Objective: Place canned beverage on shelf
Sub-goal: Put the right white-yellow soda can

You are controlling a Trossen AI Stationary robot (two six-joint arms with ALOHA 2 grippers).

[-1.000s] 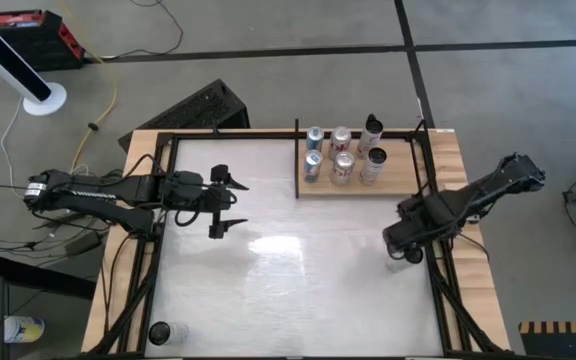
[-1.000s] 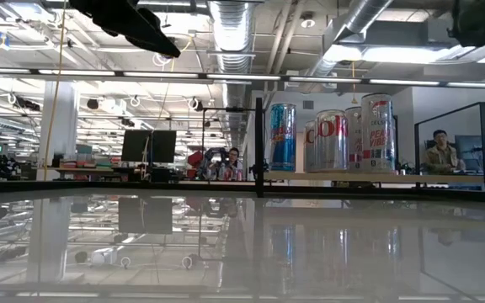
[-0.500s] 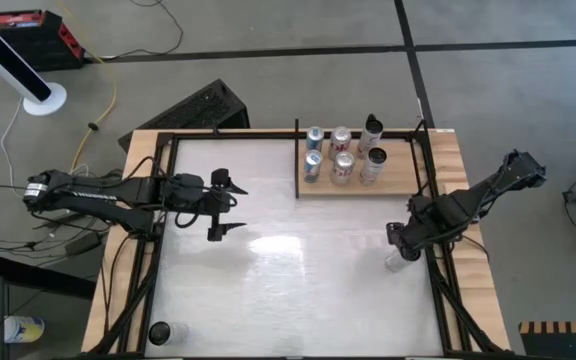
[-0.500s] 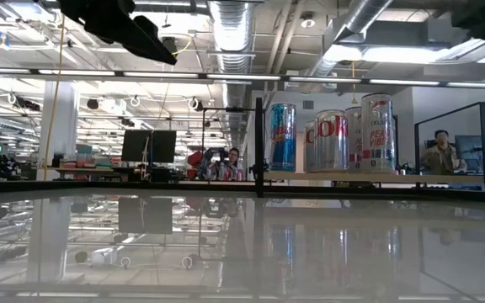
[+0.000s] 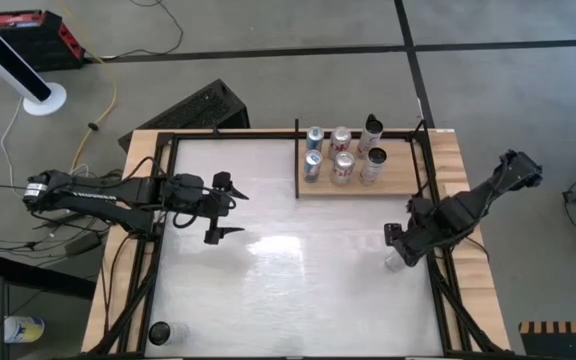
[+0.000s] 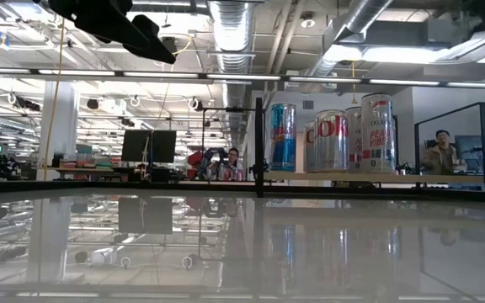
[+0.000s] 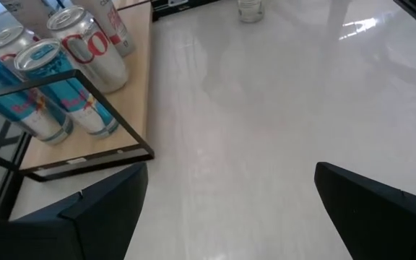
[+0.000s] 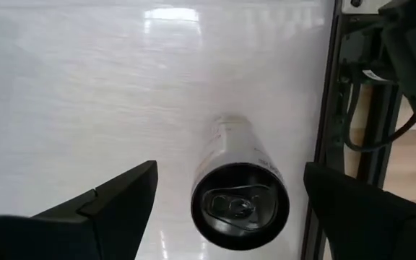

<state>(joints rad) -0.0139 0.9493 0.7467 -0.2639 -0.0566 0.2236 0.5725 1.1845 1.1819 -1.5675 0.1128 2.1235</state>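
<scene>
Right gripper (image 8: 226, 198) hangs spread above the upright silver can (image 8: 240, 188) near the tabletop's (image 5: 298, 290) right rail, lined up to grasp it. Left gripper (image 5: 222, 208) waits released.

My left arm (image 5: 98, 190): dark, slender, jointed segments; white band near base end; loose black cables looping alongside. My left gripper (image 5: 226, 208): two thin black pointed fingers (image 7: 107, 209), matte, flat-faced, wedge-shaped behind tips. My right arm (image 5: 478, 200): dark, bulkier links, black cable trailing behind claw. My right gripper (image 8: 230, 209): two matte black fingers (image 8: 121, 198), angular edges, same wedge profile.
</scene>
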